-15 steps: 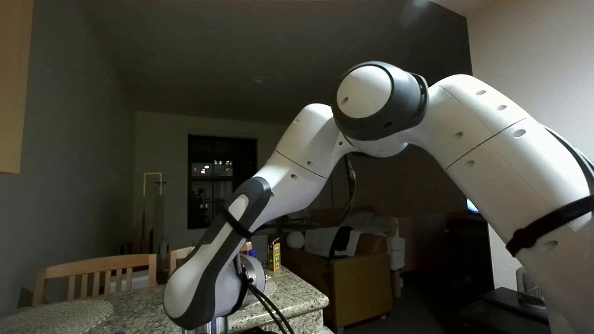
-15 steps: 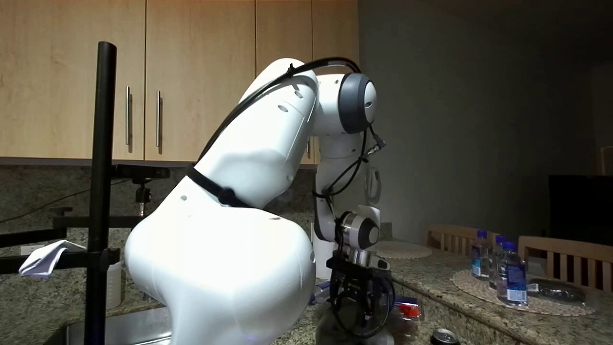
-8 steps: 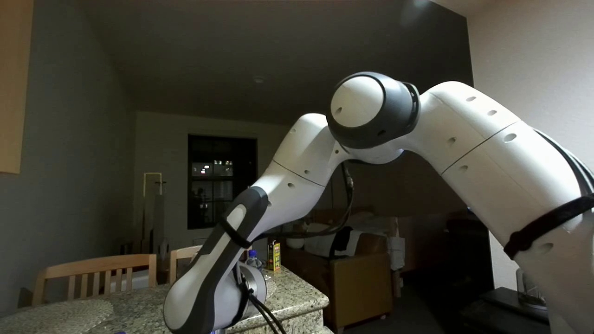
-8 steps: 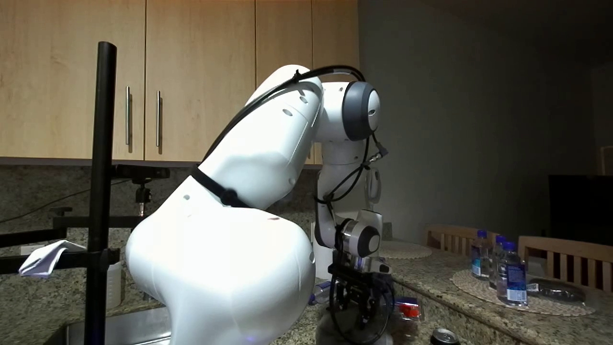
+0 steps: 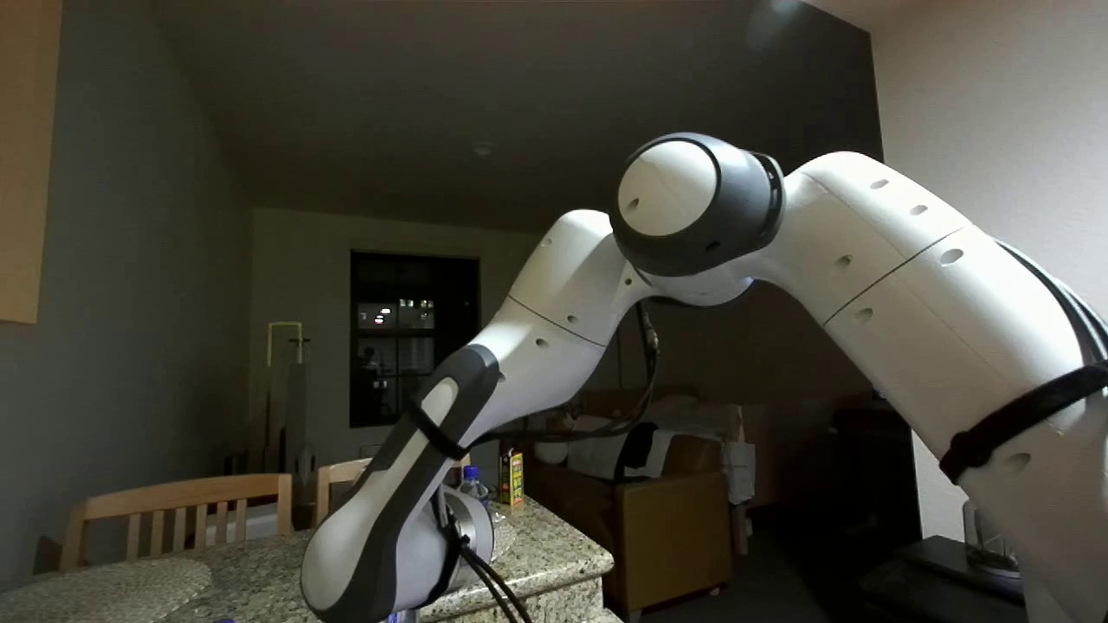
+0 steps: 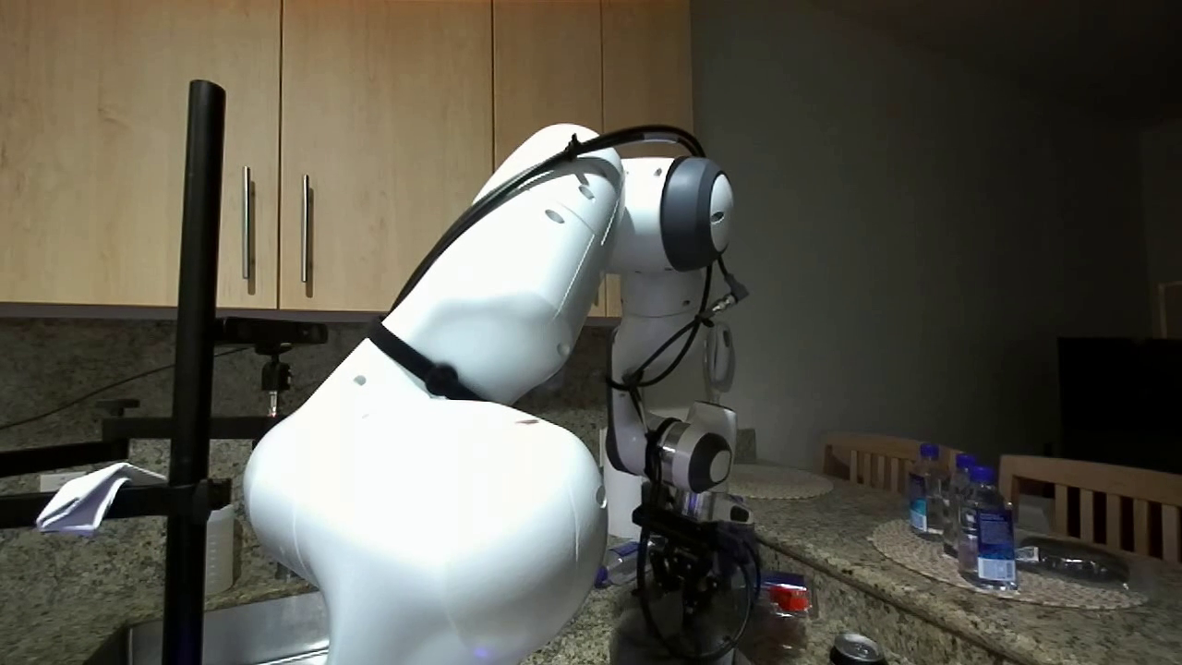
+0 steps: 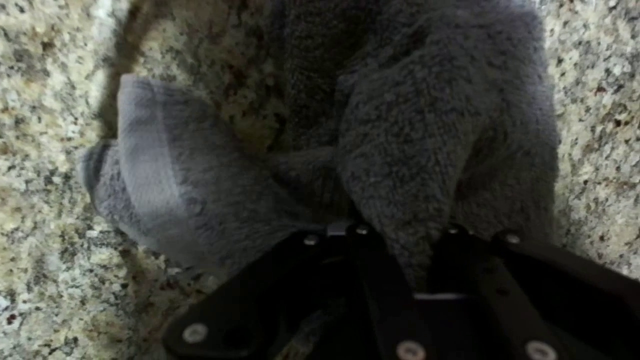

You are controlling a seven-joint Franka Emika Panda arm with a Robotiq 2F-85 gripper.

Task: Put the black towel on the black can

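Observation:
The black towel, dark grey in this light, lies crumpled on the speckled counter and fills much of the wrist view. My gripper is down over it, jaws drawn together with a fold of cloth bunched between them; the fingertips are buried in the fabric. In an exterior view the gripper points down beside the raised counter, with part of the towel showing behind it. The black can stands upright to its right, cut by the bottom edge, a gap between them. The gripper is below the frame in an exterior view.
A raised granite ledge runs behind the can, bearing several water bottles on a round mat. A red-topped packet and a lying bottle are near the gripper. A black pole and a sink are at left.
The arm came down and slightly forward in the first half second, then held nearly still. Since then the jaws have closed on the towel, drawing the cloth together.

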